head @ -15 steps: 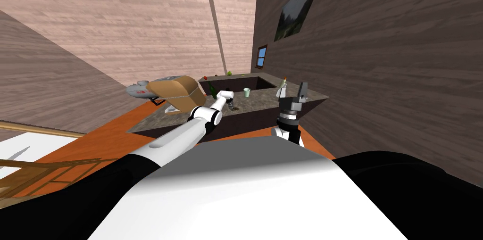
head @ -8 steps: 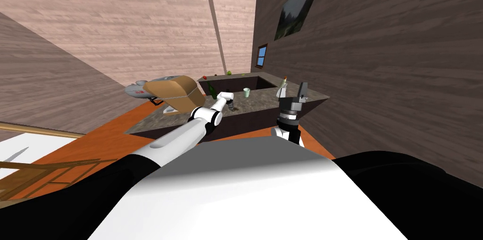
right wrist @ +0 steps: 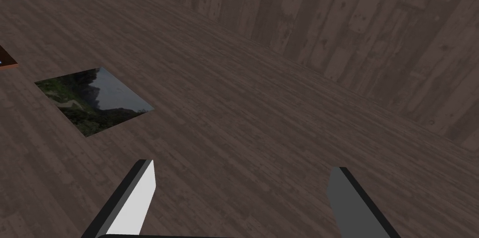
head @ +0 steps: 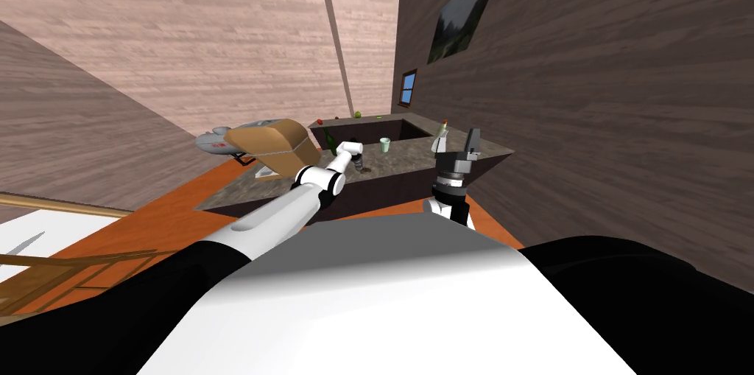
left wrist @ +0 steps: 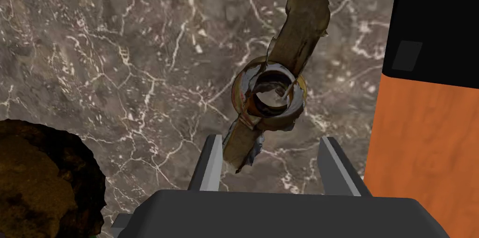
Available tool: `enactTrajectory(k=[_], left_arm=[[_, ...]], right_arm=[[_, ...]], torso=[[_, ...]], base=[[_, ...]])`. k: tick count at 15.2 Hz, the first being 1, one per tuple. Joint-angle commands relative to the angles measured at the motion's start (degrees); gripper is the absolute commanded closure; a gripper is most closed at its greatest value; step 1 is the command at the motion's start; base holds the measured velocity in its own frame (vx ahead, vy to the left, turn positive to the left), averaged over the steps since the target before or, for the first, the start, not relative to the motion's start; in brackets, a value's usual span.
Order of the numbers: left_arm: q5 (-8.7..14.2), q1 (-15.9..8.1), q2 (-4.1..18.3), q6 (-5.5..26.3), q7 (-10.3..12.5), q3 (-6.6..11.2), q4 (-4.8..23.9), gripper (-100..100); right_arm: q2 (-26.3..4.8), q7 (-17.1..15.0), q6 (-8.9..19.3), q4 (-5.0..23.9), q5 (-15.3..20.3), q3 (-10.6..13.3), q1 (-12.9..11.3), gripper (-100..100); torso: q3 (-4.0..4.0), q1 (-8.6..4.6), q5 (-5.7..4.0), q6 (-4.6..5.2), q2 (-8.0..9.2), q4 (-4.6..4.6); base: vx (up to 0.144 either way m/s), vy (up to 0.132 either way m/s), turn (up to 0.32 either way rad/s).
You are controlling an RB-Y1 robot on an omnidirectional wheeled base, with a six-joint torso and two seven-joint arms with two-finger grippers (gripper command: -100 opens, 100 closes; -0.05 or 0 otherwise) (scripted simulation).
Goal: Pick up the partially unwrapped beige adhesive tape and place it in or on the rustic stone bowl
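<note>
Mid-frame on surface (left wrist: 117, 62): tape (left wrist: 270, 94) | left end effector (left wrist: 271, 160) open, empty | right end effector (right wrist: 242, 167) open, idle | step: pre-grasp; next: lower, close.

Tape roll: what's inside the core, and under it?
The core of the tape roll looks empty. The roll lies on the marbled countertop; the patch beneath the ring and its loose strips is covered.
</note>
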Motion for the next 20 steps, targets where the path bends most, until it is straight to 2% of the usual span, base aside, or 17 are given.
enactTrajectory(k=[1, 5, 10, 16, 20], left_arm=[[0.3, -0.6, 1.0, 1.6, -0.2, 0.03, 0.3, -100], [0.8, -1.5, 1.5, 4.9, -0.4, -0.14, 0.6, -100], [1.4, -2.4, 1.0, 9.5, -0.9, -0.40, 1.3, -100], [2.1, -3.4, 1.9, 14.3, -1.3, -0.67, 1.9, -100], [2.4, -3.8, 0.6, 16.8, -1.6, -0.83, 2.3, -100]], right_arm=[[0.0, 0.0, 0.0, 0.0, 0.0, 0.0, 0.0, 0], [0.0, 0.0, 0.0, 0.0, 0.0, 0.0, 0.0, 0], [0.0, 0.0, 0.0, 0.0, 0.0, 0.0, 0.0, 0], [0.0, 0.0, 0.0, 0.0, 0.0, 0.0, 0.0, 0], [0.0, 0.0, 0.0, 0.0, 0.0, 0.0, 0.0, 0]], torso=[[0.00, 0.00, 0.00, 0.00, 0.00, 0.00], [-0.10, 0.06, 0.01, 0.00, -0.16, -0.04], [-0.16, 0.09, 0.02, 0.01, -0.27, -0.07], [-0.11, 0.05, 0.01, 0.00, -0.18, -0.05], [-0.14, 0.04, 0.01, 0.01, -0.22, -0.06]], base=[[0.038, 0.027, -0.018], [0.064, 0.036, -0.029], [0.082, 0.048, -0.035], [0.062, 0.039, -0.030], [0.067, 0.037, -0.030]])
